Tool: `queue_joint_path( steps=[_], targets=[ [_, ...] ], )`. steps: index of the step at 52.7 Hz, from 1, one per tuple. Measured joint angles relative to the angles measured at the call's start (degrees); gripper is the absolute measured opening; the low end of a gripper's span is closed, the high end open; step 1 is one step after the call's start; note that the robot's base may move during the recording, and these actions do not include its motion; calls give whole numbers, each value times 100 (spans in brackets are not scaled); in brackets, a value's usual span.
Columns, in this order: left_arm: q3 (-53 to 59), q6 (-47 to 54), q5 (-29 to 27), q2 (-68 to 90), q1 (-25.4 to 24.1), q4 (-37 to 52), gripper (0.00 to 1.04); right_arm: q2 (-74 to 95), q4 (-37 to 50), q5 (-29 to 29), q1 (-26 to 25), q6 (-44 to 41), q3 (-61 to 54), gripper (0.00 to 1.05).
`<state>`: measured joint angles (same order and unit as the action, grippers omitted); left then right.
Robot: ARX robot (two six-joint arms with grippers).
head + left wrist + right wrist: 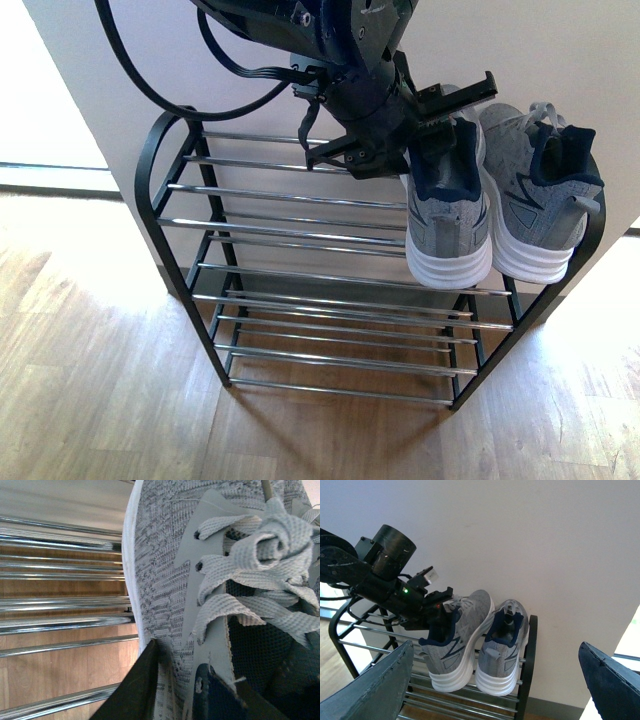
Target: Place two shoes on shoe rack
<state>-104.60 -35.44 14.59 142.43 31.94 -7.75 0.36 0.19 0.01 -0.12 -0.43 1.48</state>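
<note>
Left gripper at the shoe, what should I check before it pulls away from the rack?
1. Both shoes on the top tier: left shoe and right shoe sit side by side at the right end of the rack. Ok.
2. Toes toward the wall, both upright. Ok.
3. Support: both heels hang past the front bar. Cannot tell if they are stable.
4. Left gripper let go: it is at the left shoe's heel collar. Cannot tell if it is clamped.
5. Right gripper out of the way: open, empty, back from the rack. Ok.
</note>
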Motion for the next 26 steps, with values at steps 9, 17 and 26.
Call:
queue_joint_path(
  steps=[9,17,26],
  targets=[
    [98,-173,79,-31,-2,26,58,0,0,0,0,0,0,96],
    [791,-385,468,-581,2,177,92,0,0,0,0,0,0,95],
    [1397,-273,501,-1460,-81,-35,95,0,0,0,0,0,0,96]
  ],
)
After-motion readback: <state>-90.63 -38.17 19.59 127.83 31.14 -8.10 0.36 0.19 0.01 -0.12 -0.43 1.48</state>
